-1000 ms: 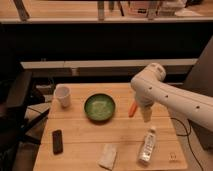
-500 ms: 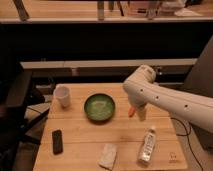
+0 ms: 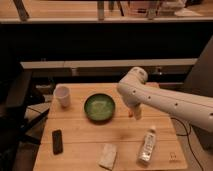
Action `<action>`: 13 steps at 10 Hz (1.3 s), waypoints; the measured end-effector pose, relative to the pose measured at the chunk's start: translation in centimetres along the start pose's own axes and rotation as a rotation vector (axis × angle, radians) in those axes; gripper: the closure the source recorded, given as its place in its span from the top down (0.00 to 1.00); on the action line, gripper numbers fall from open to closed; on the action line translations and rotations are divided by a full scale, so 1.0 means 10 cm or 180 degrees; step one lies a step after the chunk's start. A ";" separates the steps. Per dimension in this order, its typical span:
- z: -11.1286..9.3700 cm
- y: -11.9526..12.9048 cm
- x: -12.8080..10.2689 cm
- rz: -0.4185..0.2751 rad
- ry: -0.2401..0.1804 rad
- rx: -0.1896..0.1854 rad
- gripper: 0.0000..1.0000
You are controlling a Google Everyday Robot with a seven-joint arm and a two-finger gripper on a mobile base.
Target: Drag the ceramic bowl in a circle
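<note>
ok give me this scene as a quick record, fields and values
surface: wooden table
ceramic bowl: table centre, upright, nothing touching it
gripper: open, right of the bowl, apart from it
white cup: left of the bowl
bottle: lying on its side, front right
dark flat object: front left

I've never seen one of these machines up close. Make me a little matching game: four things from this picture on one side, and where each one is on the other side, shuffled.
Things:
1. cup
2. bowl
3. bottle
4. claw

Places, as seen in the picture:
A. front right of the table
B. hanging from the arm, just right of the bowl
C. middle of the table
D. back left of the table

Pairs: 1-D, 2-C, 3-A, 4-B
</note>
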 end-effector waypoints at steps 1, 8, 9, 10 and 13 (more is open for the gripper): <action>0.06 -0.04 -0.04 -0.0070 0.0001 -0.0003 0.80; 0.37 -0.17 -0.23 -0.0459 -0.0063 -0.0017 0.80; 0.43 -0.21 -0.31 -0.0547 -0.0086 -0.0015 0.80; 0.45 -0.22 -0.31 -0.0555 -0.0094 -0.0017 0.80; 0.62 -0.21 -0.40 -0.0609 -0.0158 -0.0039 0.80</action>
